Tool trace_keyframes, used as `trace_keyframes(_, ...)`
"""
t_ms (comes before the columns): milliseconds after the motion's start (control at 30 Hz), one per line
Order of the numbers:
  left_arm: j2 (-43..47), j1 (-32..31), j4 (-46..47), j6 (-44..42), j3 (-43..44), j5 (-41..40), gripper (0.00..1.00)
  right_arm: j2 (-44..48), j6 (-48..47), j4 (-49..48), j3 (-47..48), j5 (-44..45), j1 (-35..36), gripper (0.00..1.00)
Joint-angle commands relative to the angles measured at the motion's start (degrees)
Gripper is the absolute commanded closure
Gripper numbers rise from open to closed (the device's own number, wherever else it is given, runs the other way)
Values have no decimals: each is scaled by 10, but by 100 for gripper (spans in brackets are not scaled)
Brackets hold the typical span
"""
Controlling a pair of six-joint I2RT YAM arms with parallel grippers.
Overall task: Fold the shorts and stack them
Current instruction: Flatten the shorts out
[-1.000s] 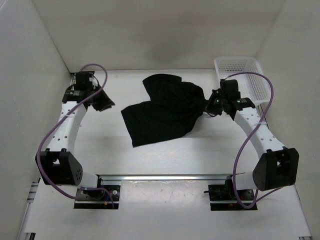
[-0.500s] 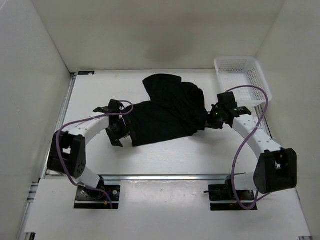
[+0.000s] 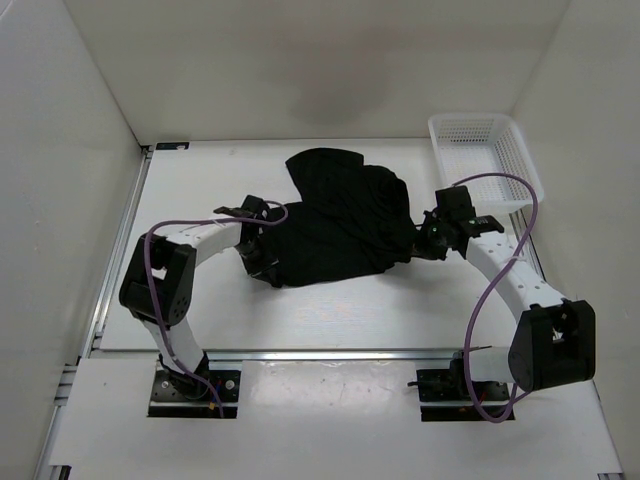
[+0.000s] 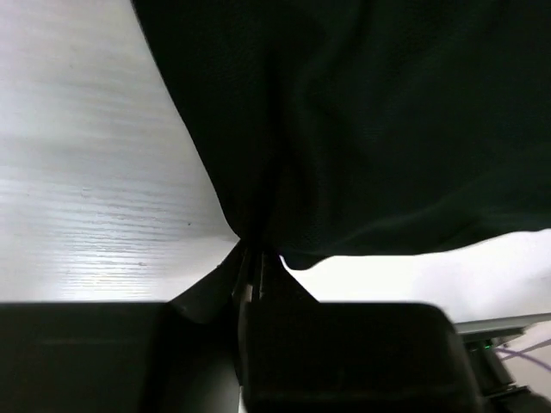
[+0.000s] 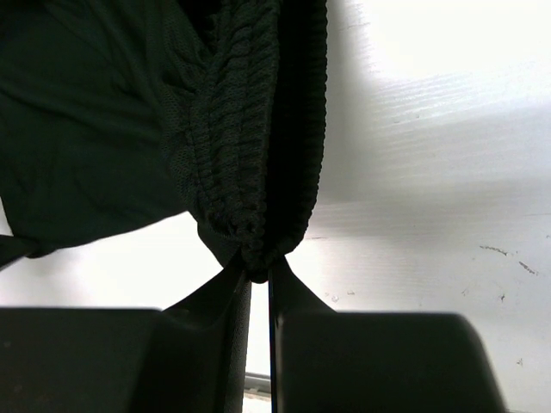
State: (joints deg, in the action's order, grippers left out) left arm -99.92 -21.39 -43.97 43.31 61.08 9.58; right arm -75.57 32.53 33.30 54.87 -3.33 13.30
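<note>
From above, black fingers merge into black cloth, so both grips are hard to read. The wrist views show the left gripper (image 4: 255,261) clenched on an edge of the shorts (image 3: 340,222) and the right gripper (image 5: 258,274) clenched on their ribbed waistband (image 5: 250,129). The fabric spreads between them.

- The shorts (image 3: 340,215): plain black all over, with no print. A fine mesh weave shows close up.
- Waistband (image 5: 245,129) of the shorts: the same black, gathered into ribbed rows.
- Table (image 3: 330,310) under the shorts: white, with faint fine grain lines.
- Basket (image 3: 470,120) to the right of the shorts: white, with open lattice walls.
- Left arm (image 3: 205,235) and right arm (image 3: 505,270), either side of the shorts: white links, black joints, purple cables (image 3: 492,176).
- Left gripper (image 3: 264,264) and right gripper (image 3: 425,236), at the shorts' edges: black.
</note>
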Motion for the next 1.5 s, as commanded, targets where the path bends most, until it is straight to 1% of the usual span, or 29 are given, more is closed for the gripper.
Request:
trace_keyframes(0, 42, 19, -2, -2, 43, -18, 90, 16, -12, -2, 13, 3, 2, 100)
trace_keyframes(33, 53, 39, -13, -9, 55, -24, 90, 16, -19, 4, 19, 3, 2, 100)
trace_keyframes(67, 64, 49, -38, -17, 88, -29, 90, 16, -19, 9, 27, 3, 2, 100)
trace_keyframes(167, 108, 87, -79, -33, 153, -51, 90, 16, -32, 27, 66, 8, 2, 100)
trace_keyframes(200, 118, 95, -104, -44, 203, -59, 90, 16, -39, 33, 80, 8, 2, 100)
trace_keyframes(267, 140, 117, -130, -52, 255, -66, 90, 16, -46, 50, 119, 8, 2, 100)
trace_keyframes(300, 147, 123, -153, -58, 305, -71, 90, 16, -54, 55, 132, 1, 2, 100)
trace_keyframes(400, 173, 150, -176, -58, 381, -71, 90, 22, -77, 82, 190, -18, 2, 100)
trace_keyframes(533, 228, 191, -183, -58, 425, -65, 90, 34, -122, 131, 273, -54, 2, 100)
trace_keyframes(567, 254, 200, -183, -51, 432, -65, 90, 42, -141, 142, 306, -60, 2, 100)
trace_keyframes(600, 267, 215, -177, -51, 437, -65, 90, 42, -150, 163, 320, -66, 2, 100)
trace_keyframes(700, 312, 237, -170, -45, 463, -65, 90, 70, -183, 193, 375, -85, 2, 100)
trace_keyframes(733, 321, 247, -170, -39, 484, -65, 90, 77, -190, 213, 388, -85, 2, 100)
trace_keyframes(833, 352, 261, -176, -39, 521, -76, 90, 107, -214, 251, 439, -112, 2, 100)
trace_keyframes(933, 369, 261, -194, -34, 583, -100, 90, 141, -221, 284, 487, -147, 2, 100)
trace_keyframes(967, 376, 261, -199, -34, 618, -108, 90, 148, -221, 289, 496, -147, 2, 100)
trace_keyframes(1033, 381, 261, -216, -41, 654, -133, 90, 169, -221, 296, 517, -153, 2, 100)
trace_keyframes(1067, 381, 261, -222, -48, 687, -143, 90, 176, -213, 302, 524, -148, 2, 100)
trace_keyframes(1100, 381, 254, -233, -48, 703, -169, 90, 176, -208, 302, 531, -148, 2, 100)
trace_keyframes(1167, 381, 240, -233, -53, 733, -190, 90, 189, -191, 307, 544, -130, 2, 100)
trace_keyframes(1233, 375, 240, -233, -59, 733, -201, 90, 189, -180, 307, 549, -118, 2, 100)
trace_keyframes(1300, 359, 240, -227, -71, 720, -196, 90, 189, -173, 307, 539, -96, 2, 100)
trace_keyframes(1333, 344, 240, -220, -71, 710, -191, 90, 182, -173, 300, 531, -66, 2, 100)
trace_keyframes(1367, 336, 240, -197, -78, 695, -184, 90, 171, -161, 293, 509, -47, 2, 100)
trace_keyframes(1400, 327, 240, -184, -85, 657, -173, 90, 163, -161, 288, 497, -32, 2, 100)
trace_keyframes(1467, 287, 240, -156, -93, 618, -144, 90, 129, -154, 267, 454, -14, 2, 100)
